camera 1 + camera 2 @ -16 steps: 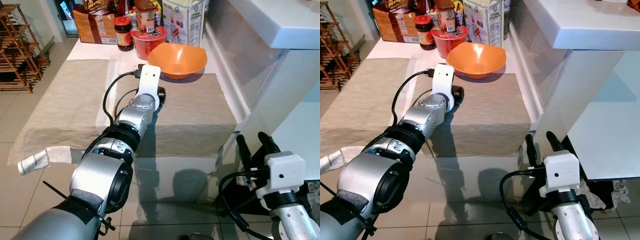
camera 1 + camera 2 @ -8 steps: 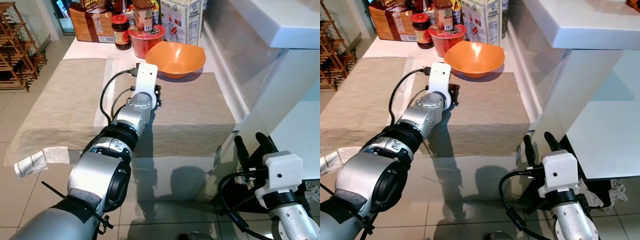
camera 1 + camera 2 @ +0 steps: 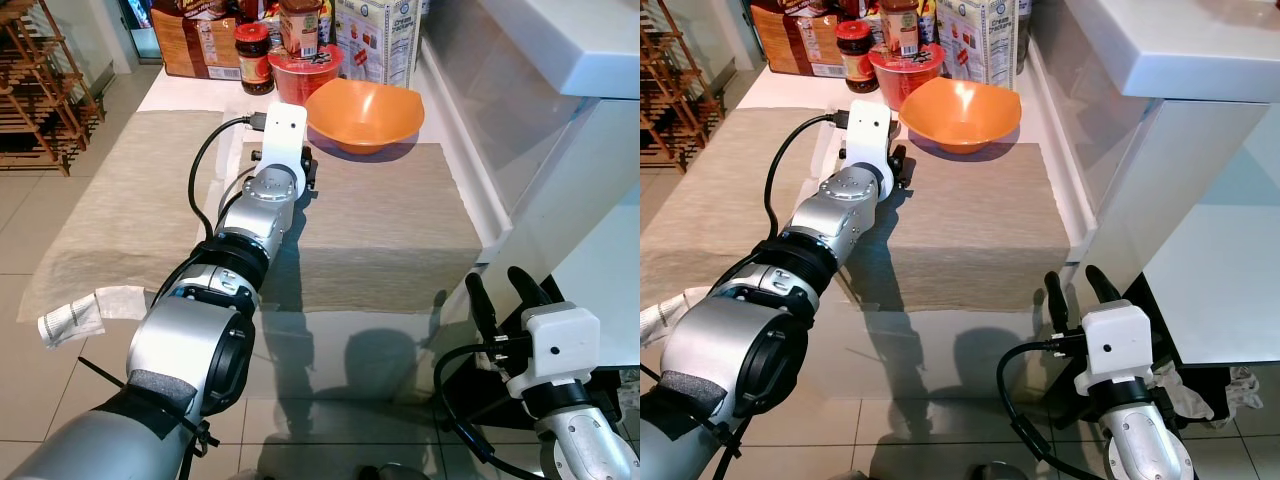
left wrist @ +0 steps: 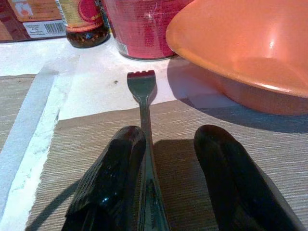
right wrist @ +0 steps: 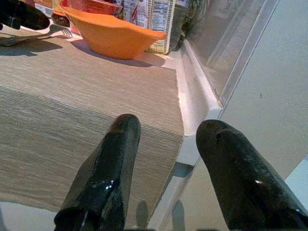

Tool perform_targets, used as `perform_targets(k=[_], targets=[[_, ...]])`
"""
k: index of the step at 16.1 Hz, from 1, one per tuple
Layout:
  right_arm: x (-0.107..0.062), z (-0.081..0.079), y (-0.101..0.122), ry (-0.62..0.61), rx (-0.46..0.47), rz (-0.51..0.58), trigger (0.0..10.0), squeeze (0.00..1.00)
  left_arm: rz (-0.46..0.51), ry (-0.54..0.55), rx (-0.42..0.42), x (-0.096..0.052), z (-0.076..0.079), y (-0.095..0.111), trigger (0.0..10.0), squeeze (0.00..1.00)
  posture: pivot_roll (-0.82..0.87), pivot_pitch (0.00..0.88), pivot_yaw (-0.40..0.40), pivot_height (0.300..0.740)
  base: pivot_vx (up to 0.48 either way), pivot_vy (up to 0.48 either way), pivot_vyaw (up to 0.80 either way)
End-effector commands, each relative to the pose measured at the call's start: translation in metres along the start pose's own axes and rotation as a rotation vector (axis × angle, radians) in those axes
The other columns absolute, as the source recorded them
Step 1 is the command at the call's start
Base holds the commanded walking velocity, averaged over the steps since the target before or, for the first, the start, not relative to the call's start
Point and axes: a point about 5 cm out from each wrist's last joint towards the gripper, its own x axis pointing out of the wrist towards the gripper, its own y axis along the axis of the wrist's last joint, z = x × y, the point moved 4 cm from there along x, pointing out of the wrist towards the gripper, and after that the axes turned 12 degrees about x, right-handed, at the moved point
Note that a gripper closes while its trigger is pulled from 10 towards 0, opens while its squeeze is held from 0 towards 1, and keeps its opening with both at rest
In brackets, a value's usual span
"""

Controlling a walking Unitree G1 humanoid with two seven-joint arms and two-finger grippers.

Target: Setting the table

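The left gripper has its fingers spread apart over a fork that lies flat on the placemat; the handle runs beside one finger and nothing pinches it, so the fork looks set down rather than held. Its prongs point away from the wrist and reach past the mat's far edge onto the white table, close to the red cup and the jar. Just beside the fork, on the mat's far corner, stands the orange bowl, its rim overhanging the cloth. My judgement is that the main risk is in the withdrawal: one finger sits so close to the handle that a sideways drift could drag the fork askew, or nudge it toward the bowl. A forward push would send the prongs against the cup or jar. Pulling straight back along the arm's own line looks safest, since the mat behind the gripper is bare. A second placemat to the left offers open room, while the right side ends at the table's raised edge and a white counter. The right gripper hangs low beside the table, fingers parted and holding nothing, well apart from the fork.
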Motion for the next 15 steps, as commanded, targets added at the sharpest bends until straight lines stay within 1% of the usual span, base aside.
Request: perform_targets(k=[1, 2, 5, 9, 10, 11, 13, 15], targets=[[-0.001, -0.002, -0.002, 0.005, 0.012, -0.006, 10.0, 0.0, -0.002, 0.014, 0.006, 0.001, -0.003, 0.003, 10.0, 0.0, -0.24, 0.047, 0.007, 0.74, 0.0, 0.0, 0.0], [-0.001, -0.001, -0.002, 0.004, 0.01, -0.006, 10.0, 0.0, -0.006, 0.008, 0.007, 0.001, -0.002, 0.003, 10.0, 0.0, -0.24, 0.048, 0.008, 0.74, 0.0, 0.0, 0.0], [-0.002, -0.001, -0.002, -0.001, 0.007, -0.006, 10.0, 0.0, -0.054, 0.002, -0.01, 0.002, 0.001, -0.006, 10.0, 0.0, -0.25, 0.048, 0.013, 0.74, 0.0, 0.0, 0.0], [-0.004, 0.0, -0.002, -0.009, 0.006, -0.007, 10.0, 0.0, -0.058, 0.007, 0.009, 0.002, 0.001, -0.009, 10.0, 0.0, -0.26, 0.05, 0.017, 0.74, 0.0, 0.0, 0.0], [-0.004, -0.001, -0.002, -0.01, 0.007, -0.009, 10.0, 0.0, -0.073, 0.003, 0.012, 0.001, 0.002, -0.013, 10.0, 0.0, -0.25, 0.055, 0.013, 0.74, 0.0, 0.0, 0.0], [-0.003, -0.001, -0.003, -0.006, 0.008, -0.012, 10.0, 0.0, -0.111, -0.007, 0.009, 0.0, 0.004, -0.023, 10.0, 0.0, -0.25, 0.06, 0.011, 0.74, 0.0, 0.0, 0.0], [-0.002, -0.001, -0.003, 0.001, 0.008, -0.015, 10.0, 0.0, -0.163, -0.031, -0.011, -0.001, 0.008, -0.035, 10.0, 0.0, -0.24, 0.063, 0.008, 0.74, 0.0, 0.0, 0.0], [-0.001, -0.002, -0.003, 0.004, 0.009, -0.015, 10.0, 0.0, -0.205, -0.047, -0.026, -0.003, 0.009, -0.045, 10.0, 0.0, -0.24, 0.062, 0.008, 0.74, 0.0, 0.0, 0.0]])
